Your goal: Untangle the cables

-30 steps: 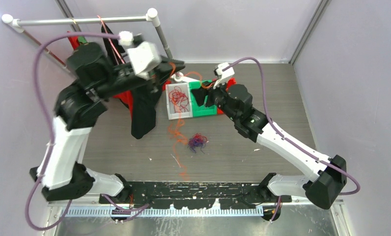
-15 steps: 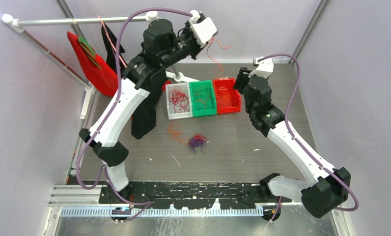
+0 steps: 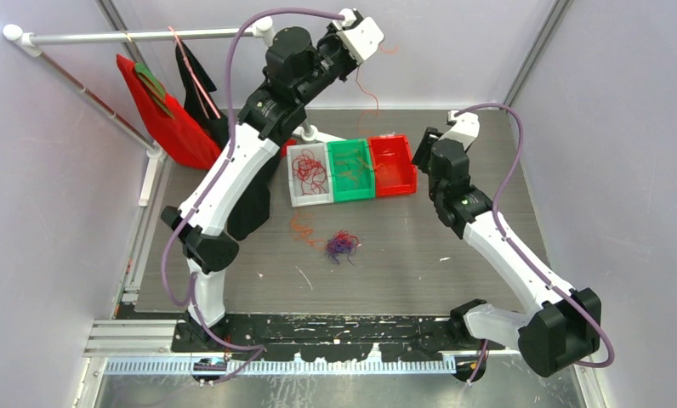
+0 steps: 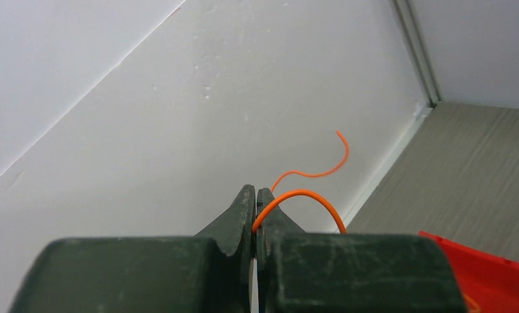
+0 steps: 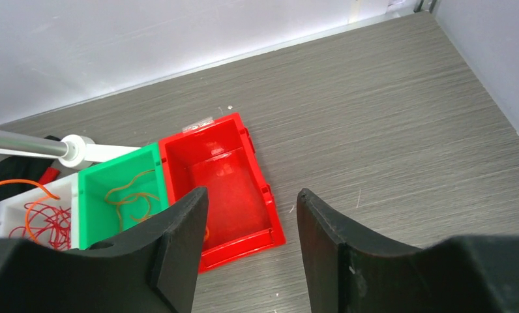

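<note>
Where the knot lies: a purple-and-red clump [image 3: 342, 246] sits on the desk [image 3: 471, 255], nearest the arm bases; loose orange strands [image 3: 301, 228] lie just beside it on the left; this pile looks like the work not yet sorted

Bins: beyond the clump, a white bin [image 3: 310, 202], a green bin [image 3: 354, 198] and a red bin [image 3: 396, 192] stand touching in a row; red wires lie in the white one and orange ones in the green, so colour seems to decide the place

Right end effector [image 5: 252, 195]: fingers apart, gripping nothing; it hovers by the far right end of the red bin, probably parked clear of the other arm's path

Left end effector [image 4: 255, 195]: raised high near the back wall, fingers pressed together on an orange cable [image 4: 299, 191]; the cable loops out of the tips and dangles toward the bins; held this high, I judge, so it hangs free for lowering into the green bin

Farthest: a rail [image 3: 139, 36] carries a red cloth [image 3: 161, 115]; no part of the job
</note>
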